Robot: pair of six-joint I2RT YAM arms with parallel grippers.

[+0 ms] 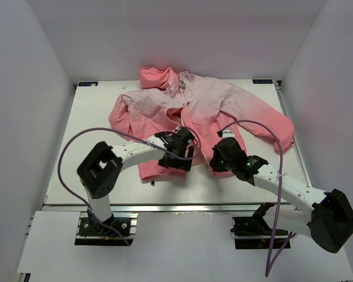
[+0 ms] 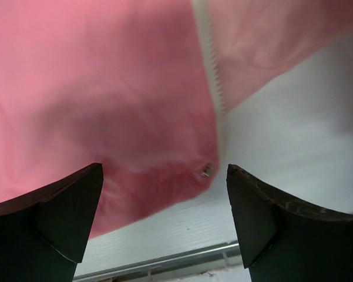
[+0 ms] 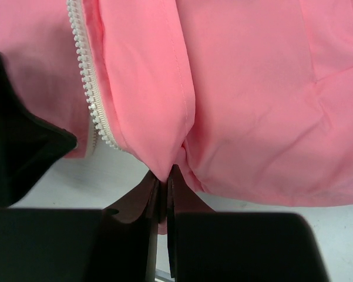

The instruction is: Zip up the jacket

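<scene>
No legible text anywhere; two dark labels (image 1: 86,84) on table (image 1: 91,111) far edge unreadable.

The jacket (image 1: 211,108) is seen as thin, matt, creased cloth; its zipper (image 3: 87,76) is whitish plastic; the table (image 1: 88,111) is smooth, matt white.

The left arm (image 1: 126,154) rises from its base at 7 o'clock, its forearm running toward 3 o'clock to the centre. The left gripper (image 2: 164,169) has its fingers (image 2: 59,217) wide apart, holding nothing. The right arm (image 1: 291,191) stretches from 5 o'clock toward 10 o'clock. The right gripper (image 3: 164,179) is pinched tight on a jacket (image 3: 252,88) fold.
</scene>
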